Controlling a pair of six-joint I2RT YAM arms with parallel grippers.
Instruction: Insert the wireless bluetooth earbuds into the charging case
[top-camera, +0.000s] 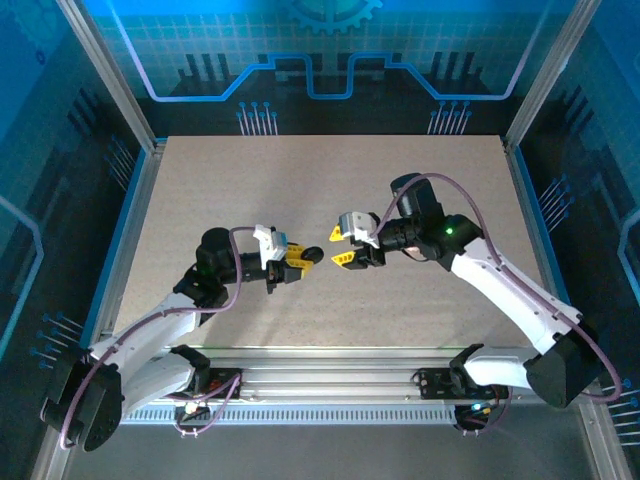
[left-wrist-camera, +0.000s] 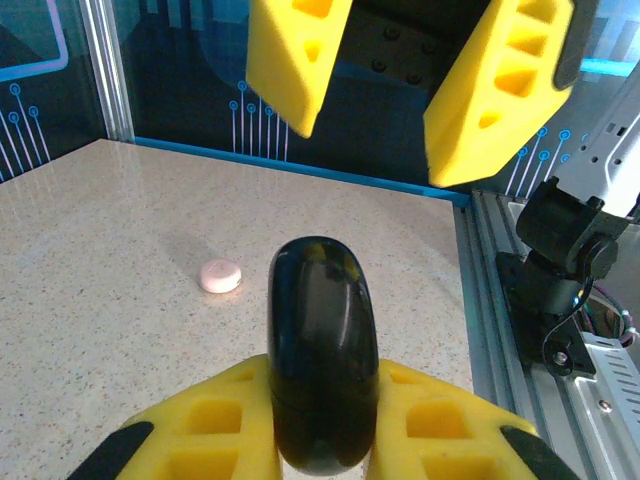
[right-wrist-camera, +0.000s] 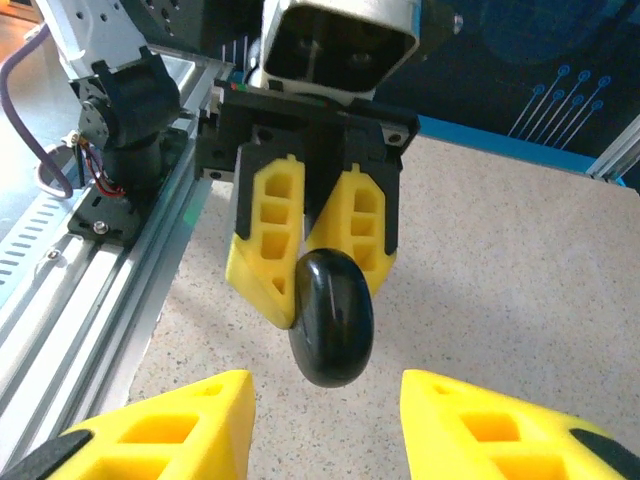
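Observation:
A glossy black round charging case (left-wrist-camera: 322, 340) stands on edge, closed, between the yellow fingers of my left gripper (left-wrist-camera: 322, 385), which is shut on it above the table. From the right wrist, the same black case (right-wrist-camera: 332, 320) hangs at the tips of the left gripper (right-wrist-camera: 325, 285). My right gripper (right-wrist-camera: 325, 400) faces it with its jaws wide apart and nothing between them. From above, the left gripper (top-camera: 298, 258) and the right gripper (top-camera: 339, 247) face each other a little apart near the table's middle, with the case (top-camera: 311, 258) between them. The earbuds are out of view.
A small pale pink round case (left-wrist-camera: 220, 276) lies on the speckled tabletop (left-wrist-camera: 100, 250) beyond the black one. An aluminium rail (right-wrist-camera: 120, 290) and the arm bases run along the near edge. Blue walls enclose the table.

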